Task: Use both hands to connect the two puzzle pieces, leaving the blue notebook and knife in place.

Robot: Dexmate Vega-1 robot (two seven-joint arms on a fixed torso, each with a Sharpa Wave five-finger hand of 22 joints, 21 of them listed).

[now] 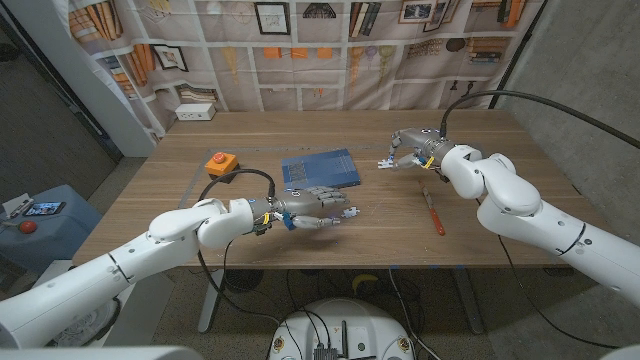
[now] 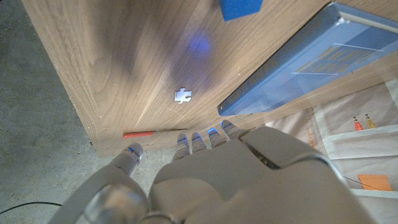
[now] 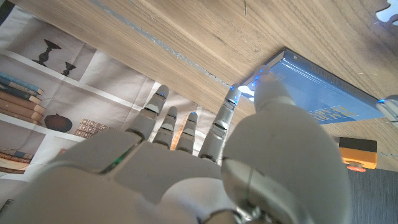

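Note:
One white puzzle piece (image 1: 351, 212) lies on the table just past the fingertips of my left hand (image 1: 312, 209); it also shows as a small white piece (image 2: 182, 95) apart from that hand's fingers (image 2: 198, 142). The left hand (image 2: 249, 180) holds nothing, its fingers stretched out. My right hand (image 1: 412, 147) is over the far right of the table and pinches the second white piece (image 1: 385, 162) between thumb and finger; the piece (image 3: 247, 92) peeks out at the right hand's (image 3: 205, 168) fingertips. The blue notebook (image 1: 320, 168) lies between both hands. The red-handled knife (image 1: 436, 216) lies at the right.
An orange box with a red button (image 1: 218, 162) stands left of the notebook. The notebook (image 2: 298, 62) and the knife (image 2: 143, 134) show beyond the left hand. The table's front edge runs just below my left forearm.

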